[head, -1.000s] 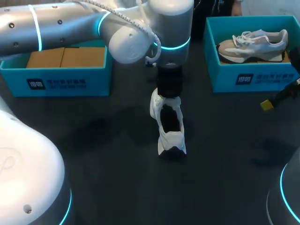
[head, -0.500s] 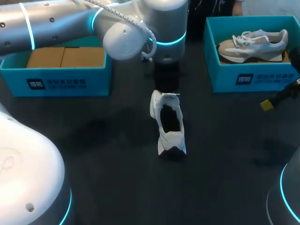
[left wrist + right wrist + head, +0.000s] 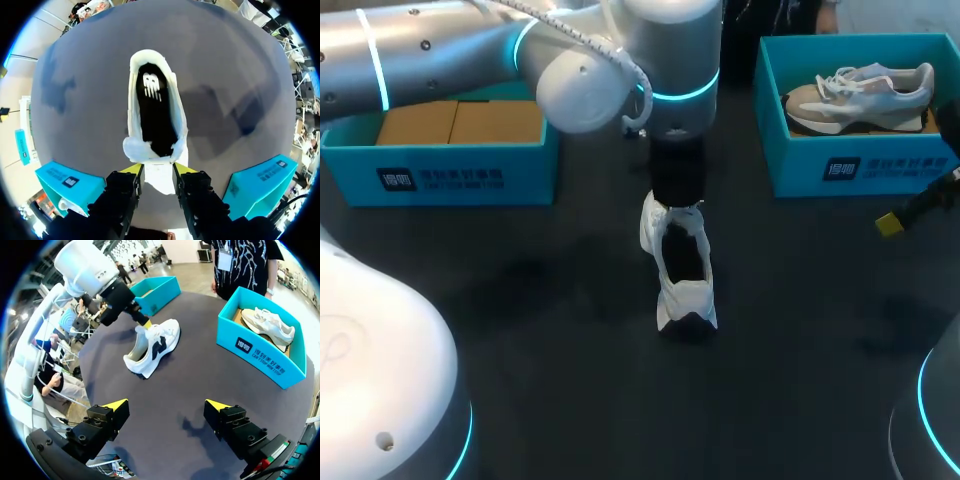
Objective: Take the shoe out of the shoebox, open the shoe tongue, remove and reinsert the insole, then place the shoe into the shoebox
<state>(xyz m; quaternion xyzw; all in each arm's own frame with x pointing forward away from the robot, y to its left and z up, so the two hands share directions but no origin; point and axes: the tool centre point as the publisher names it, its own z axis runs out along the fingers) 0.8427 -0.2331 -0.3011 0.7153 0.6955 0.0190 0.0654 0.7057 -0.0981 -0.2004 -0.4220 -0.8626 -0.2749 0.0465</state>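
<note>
Table: left claw narrow, straddling shoe tongue.

left arm: comes in from 10 o'clock, stretched across to middle of table, wrist turned straight down. left tool hangs vertical under wrist, low over table. right arm: mostly out of head view, just a bit poking in at 3 o'clock edge. right tool held above table, fingers spread wide, left tool ahead at its 11 o'clock.
</note>
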